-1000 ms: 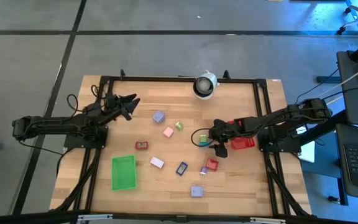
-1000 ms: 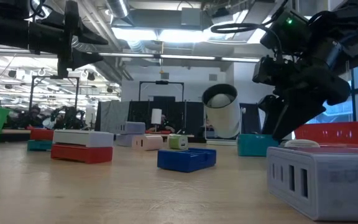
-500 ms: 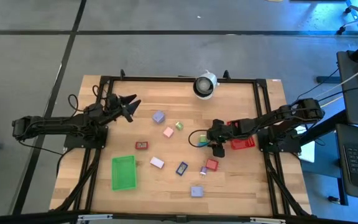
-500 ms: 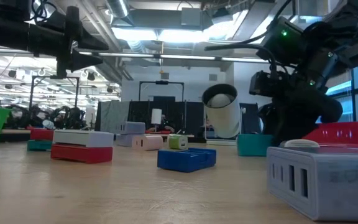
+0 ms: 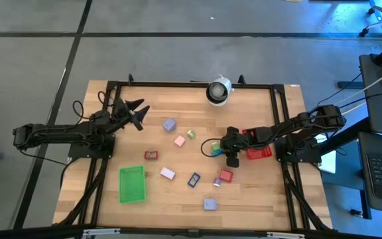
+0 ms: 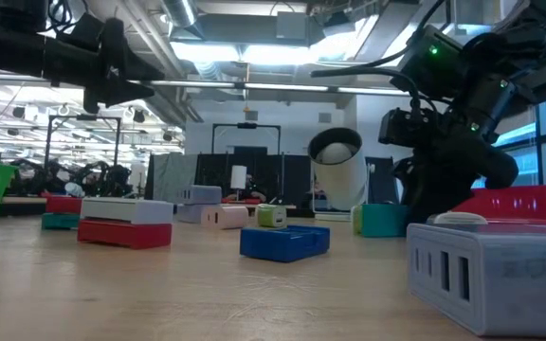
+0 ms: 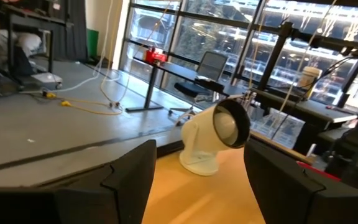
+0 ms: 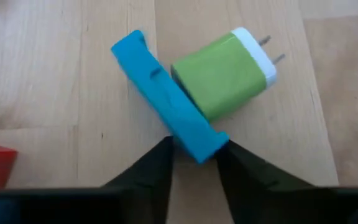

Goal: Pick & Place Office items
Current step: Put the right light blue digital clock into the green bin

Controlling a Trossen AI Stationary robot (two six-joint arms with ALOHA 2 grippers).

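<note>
Near the right-hand middle of the table: the right gripper (image 5: 225,151) is down at table level, just inboard of the red bin (image 5: 258,153).
Right gripper state: its two dark fingers (image 8: 151,167) pinch one end of a teal-blue piece (image 8: 165,122); the jaws look closed onto that narrow edge, which would suit a thin item taken across its short side.
Neighbouring item: a light green plug-like block (image 8: 224,73) with a white end and two prongs lies touching the teal-blue piece, tilted against it. Judged from this, the grip sits at the free end so the green block is not caught as well.
Risk: lifting may drag or tip the green block, since the two touch.
Left gripper: the left gripper (image 5: 136,113) hangs above the table's far-left part, fingers spread and holding nothing, apparently waiting out of the way.
Other office items: lavender, pink, red and blue pieces (image 5: 194,179) lie scattered over the middle of the table, mostly apart from one another.
Bins: the green bin (image 5: 132,184) sits near the front left; both bins look empty.
Other: a round white-and-black device (image 5: 218,91) stands at the far edge.
Step in hand: probably securing the teal-blue piece before a lift.
</note>
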